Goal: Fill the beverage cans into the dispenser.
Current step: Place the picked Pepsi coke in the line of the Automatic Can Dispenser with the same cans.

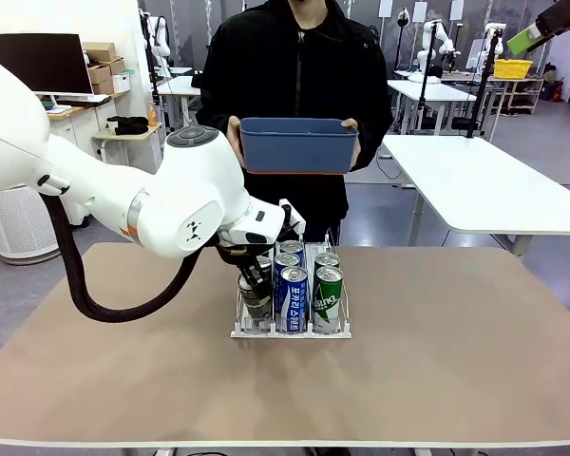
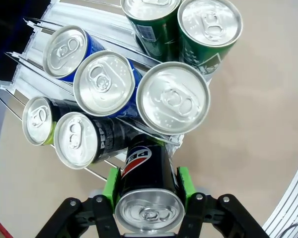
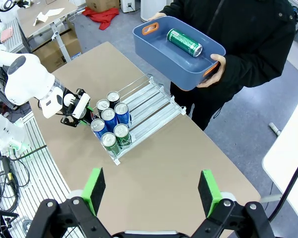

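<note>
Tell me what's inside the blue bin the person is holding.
One green can lies on its side in the bin; the floor around it looks bare. The bin's near wall covers a strip of floor.

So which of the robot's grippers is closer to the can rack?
The left gripper is nearer, at the rack's front, shut on a black can. The right gripper hangs open above the table, well back from it.

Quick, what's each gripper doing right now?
Left gripper: closed on a black Pepsi can.
Right gripper: open, holding nothing.
</note>
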